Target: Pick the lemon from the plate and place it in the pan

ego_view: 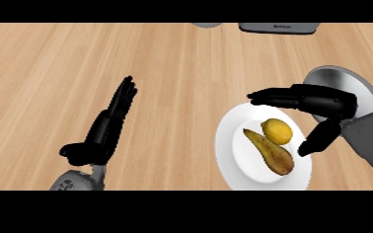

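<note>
A yellow lemon [278,131] lies on a white plate [235,148] at the lower right, touching a brownish pear-shaped fruit [272,153] beside it. My right hand [320,103] hovers over the plate's upper right part, open, its fingers stretched left above the lemon and its thumb hanging down to the lemon's right. No part of it touches the lemon. The grey pan [341,81] shows only partly, behind the right hand at the right edge. My left hand [109,121] rests open at the left, fingers straight and pointing away.
A grey appliance [279,27] and a small grey object [206,24] sit at the far edge of the wooden counter [182,69].
</note>
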Robot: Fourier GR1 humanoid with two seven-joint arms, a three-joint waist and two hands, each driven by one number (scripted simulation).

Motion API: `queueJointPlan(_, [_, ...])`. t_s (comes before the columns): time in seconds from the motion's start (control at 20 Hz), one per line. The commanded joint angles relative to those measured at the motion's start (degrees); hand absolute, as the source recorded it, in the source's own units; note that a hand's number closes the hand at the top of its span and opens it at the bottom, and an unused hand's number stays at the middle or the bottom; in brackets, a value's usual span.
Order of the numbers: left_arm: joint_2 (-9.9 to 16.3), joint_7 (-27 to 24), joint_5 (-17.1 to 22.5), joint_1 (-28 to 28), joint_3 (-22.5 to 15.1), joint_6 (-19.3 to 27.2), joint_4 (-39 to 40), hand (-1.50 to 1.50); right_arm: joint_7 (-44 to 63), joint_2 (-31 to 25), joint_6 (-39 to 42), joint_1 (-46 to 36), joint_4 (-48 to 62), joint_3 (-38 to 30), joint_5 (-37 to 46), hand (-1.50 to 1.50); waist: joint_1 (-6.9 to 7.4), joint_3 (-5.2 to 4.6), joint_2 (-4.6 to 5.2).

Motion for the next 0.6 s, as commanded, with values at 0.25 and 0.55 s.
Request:
queueJointPlan(0.25, [-0.17,2.17,-0.92,1.53,-0.35,0.44,-2.95,0.0,-22.09,1.86,-5.62,-3.8,17.6,10.01,11.03,-1.5,-0.73,-0.19,-0.43])
queueJointPlan(0.55, [-1.65,1.16,-2.42,2.08,-0.06,1.67,-2.14,0.0,-24.44,7.74,-10.3,-7.74,29.19,11.88,12.5,-1.5,-1.21,-0.22,-0.46])
